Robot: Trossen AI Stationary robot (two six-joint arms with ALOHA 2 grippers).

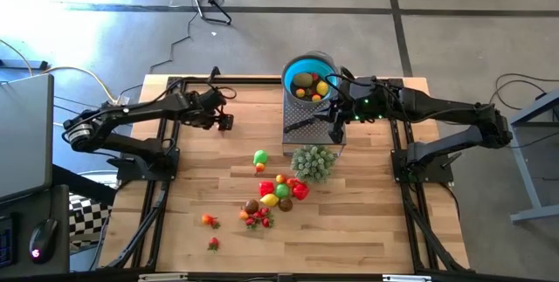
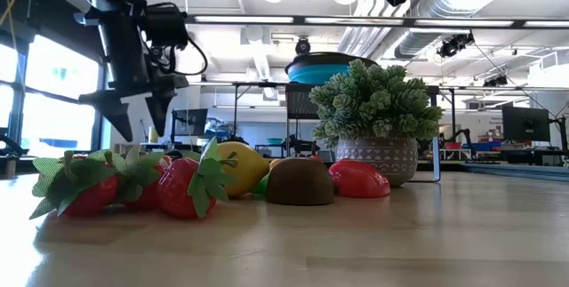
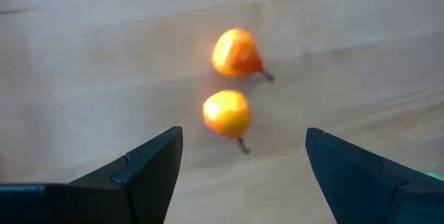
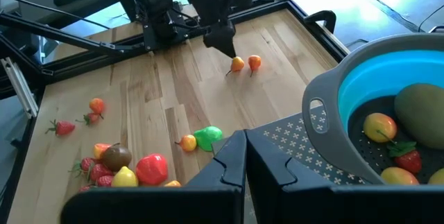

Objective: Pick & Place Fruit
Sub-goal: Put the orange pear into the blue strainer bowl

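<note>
left pincer (image 3: 239, 165) is wide open w/ nothing in it, hanging just over two orange fruits (image 3: 227, 112) lying apart from the bowl (image 1: 307, 71). right pincer (image 4: 245, 163) is shut and empty, beside the bowl. a few fruits are in the bowl; most lie on the table (image 1: 175, 221), beyond the green bush (image 1: 313, 161) from the bowl. lots left to do.

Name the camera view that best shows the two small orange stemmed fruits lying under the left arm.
Left wrist view: the two small orange stemmed fruits lie mid-frame, one beyond the other, on wood. The right wrist view shows them small and distant. High view hides them under the left arm; low view doesn't show them.
</note>
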